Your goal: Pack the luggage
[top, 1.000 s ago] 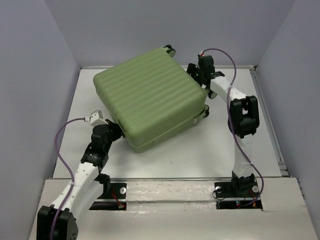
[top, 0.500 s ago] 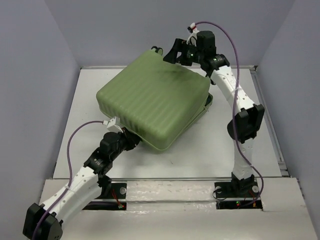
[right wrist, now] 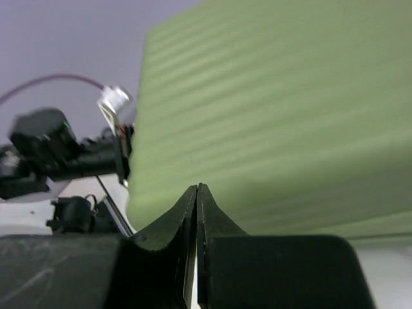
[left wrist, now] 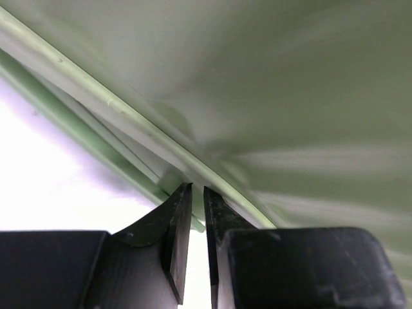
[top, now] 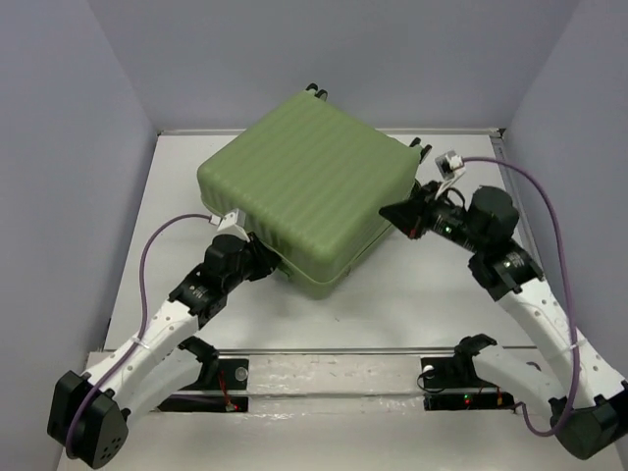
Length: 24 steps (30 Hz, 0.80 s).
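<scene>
Luggage [left wrist: 290,96] in left wrist view blurred, cropped on every side. From above, left gripper [left wrist: 197,188] fingertips hidden under luggage edge; can't tell if they pinch anything.

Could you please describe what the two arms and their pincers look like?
Both arms have white links with black joints: left arm, right arm. A purple cable runs along each. The left pincer and right pincer have black, tapering fingers.

Green luggage [top: 309,182] on white table [top: 442,285]
</scene>
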Tool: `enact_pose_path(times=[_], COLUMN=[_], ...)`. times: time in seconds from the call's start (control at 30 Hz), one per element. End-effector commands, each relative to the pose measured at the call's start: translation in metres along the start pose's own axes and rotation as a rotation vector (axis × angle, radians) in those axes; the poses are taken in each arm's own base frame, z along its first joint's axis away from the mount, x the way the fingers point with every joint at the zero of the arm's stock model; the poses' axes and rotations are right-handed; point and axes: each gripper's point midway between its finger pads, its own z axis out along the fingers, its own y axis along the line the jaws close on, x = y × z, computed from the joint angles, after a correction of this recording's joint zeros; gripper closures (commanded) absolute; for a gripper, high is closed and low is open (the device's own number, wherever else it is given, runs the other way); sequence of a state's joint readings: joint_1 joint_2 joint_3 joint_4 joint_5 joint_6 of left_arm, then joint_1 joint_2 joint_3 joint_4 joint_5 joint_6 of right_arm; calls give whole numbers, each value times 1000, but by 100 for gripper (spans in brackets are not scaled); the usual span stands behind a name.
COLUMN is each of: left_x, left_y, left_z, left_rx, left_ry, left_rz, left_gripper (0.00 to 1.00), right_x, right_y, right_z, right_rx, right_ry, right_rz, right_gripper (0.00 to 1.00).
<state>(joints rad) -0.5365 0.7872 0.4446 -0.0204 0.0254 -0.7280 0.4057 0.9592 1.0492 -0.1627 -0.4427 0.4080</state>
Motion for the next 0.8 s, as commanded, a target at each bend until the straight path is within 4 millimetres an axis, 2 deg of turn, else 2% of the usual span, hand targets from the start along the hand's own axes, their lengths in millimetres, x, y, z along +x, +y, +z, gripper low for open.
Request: enact_pose_path(times=[0.0, 0.03, 0.07, 0.1, 0.13, 0.17, 0.2, 0.23, 0.3, 0.33, 0.4, 0.57, 0.63, 0.77], left_x=[-79, -77, -74, -70, -66, -56, -53, -55, -48, -49, -36, 2, 10, 23], left_y=[-87, -85, -82, -74, -70, -62, -58, -56, -39, -32, -23, -27, -32, -52], left_z=[-9, -5, 0, 7, 8, 7, 4, -7, -12, -14, -19, -19, -20, -22], left_rx=[243, 231, 215, 180, 166, 160, 159, 166, 125, 94, 85, 165, 185, 242], left_ry=[-208, -195, -178, -157, -141, -123, -130, -157, -162, -177, -140, -6, 19, 57], left_rz=[46, 54, 67, 82, 86, 88, 88, 88, 100, 102, 106, 125, 131, 144], left_gripper=[74, 73, 73, 73, 74, 74, 74, 74, 72, 71, 71, 72, 74, 74], right_x=[100, 126, 140, 144, 155, 171, 177, 176, 185, 185, 182, 196, 201, 198], right_y=[-41, -39, -38, -35, -31, -27, -29, -33, -37, -38, -39, -54, -60, -56], right_z=[3, 2, 2, 6, 7, 10, 11, 11, 10, 10, 12, 24, 28, 33], right_rx=[63, 39, 29, 6, -13, -21, -4, 21, 15, 13, 4, 32, 40, 6], right_ry=[124, 176, 206, 206, 230, 260, 261, 238, 213, 196, 152, 173, 186, 170], right_rz=[100, 106, 104, 87, 70, 51, 35, 12, 16, 17, 6, -27, -51, -77], right_gripper=[93, 92, 91, 89, 82, 78, 73, 62, 55, 52, 50, 48, 48, 49])
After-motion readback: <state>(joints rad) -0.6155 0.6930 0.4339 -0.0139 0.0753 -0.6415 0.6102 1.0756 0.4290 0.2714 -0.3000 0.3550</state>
